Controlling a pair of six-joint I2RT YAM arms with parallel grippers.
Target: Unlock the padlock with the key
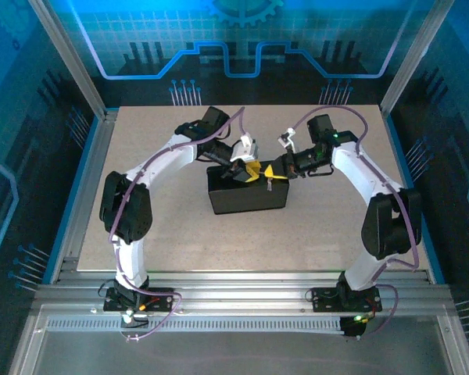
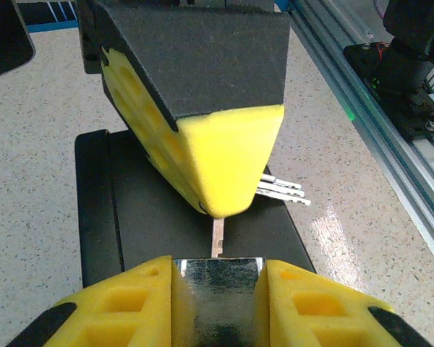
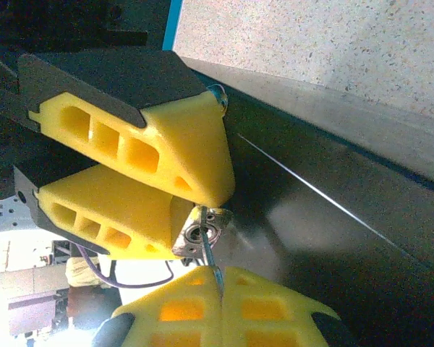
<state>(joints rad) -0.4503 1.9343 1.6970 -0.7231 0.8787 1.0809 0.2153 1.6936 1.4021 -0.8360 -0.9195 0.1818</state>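
Observation:
The silvery padlock (image 2: 217,293) is clamped between the yellow pads of my left gripper (image 2: 218,269), just above the black box (image 1: 246,201). My right gripper (image 3: 220,280) is shut on the key (image 3: 210,251), whose thin blade meets the keyhole in the padlock's bottom face (image 3: 202,233). In the left wrist view the blade (image 2: 218,238) runs from the right gripper's yellow fingers (image 2: 228,155) down to the padlock, and the bunch's spare keys (image 2: 283,191) splay to the right. The two grippers (image 1: 252,169) (image 1: 277,170) meet tip to tip over the box. The shackle is hidden.
The black box (image 2: 123,217) lies in the middle of the speckled tabletop (image 1: 172,234). An aluminium frame rail (image 2: 369,108) runs along the table's side. Both arm bases (image 1: 133,297) (image 1: 352,297) stand at the near edge.

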